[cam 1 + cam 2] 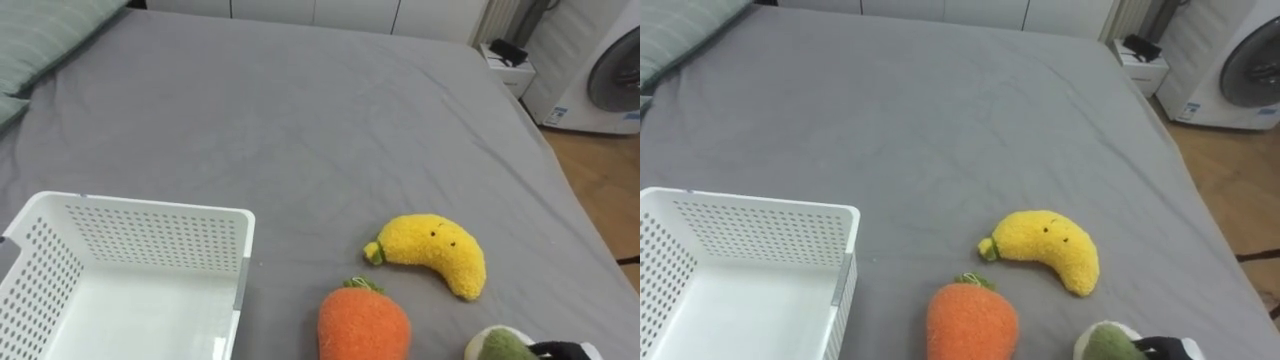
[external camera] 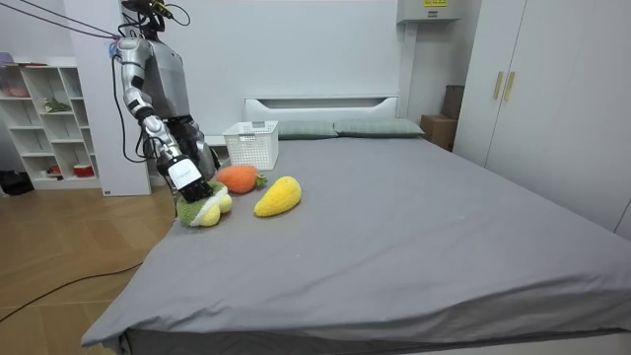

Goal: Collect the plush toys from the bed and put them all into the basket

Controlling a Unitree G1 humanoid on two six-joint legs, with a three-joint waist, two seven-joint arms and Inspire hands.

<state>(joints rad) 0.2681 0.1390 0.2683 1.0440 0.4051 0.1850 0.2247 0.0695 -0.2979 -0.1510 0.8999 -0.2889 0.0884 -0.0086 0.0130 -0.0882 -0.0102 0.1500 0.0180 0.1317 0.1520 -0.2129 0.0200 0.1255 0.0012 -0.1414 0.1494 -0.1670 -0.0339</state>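
Three plush toys lie on the grey bed [image 1: 300, 110]. A yellow banana [image 1: 435, 250] is in the middle, with an orange carrot [image 1: 363, 322] nearer me. A green and white toy [image 1: 500, 345] sits at the bed's near edge. My right hand [image 1: 565, 350] rests on that green toy [image 2: 202, 210], with a black finger showing. A white perforated basket [image 1: 140, 208] stands on the bed to my left, with nothing in it. In the room view I stand at the bedside, my right hand [image 2: 189, 187] reaching down onto the toy.
Pillows [image 2: 380, 127] lie at the head of the bed. A washing machine [image 1: 610, 80] and a small white stand [image 1: 505, 65] are beyond the bed's far right corner, on a wooden floor. A white shelf [image 2: 44, 108] is behind me.
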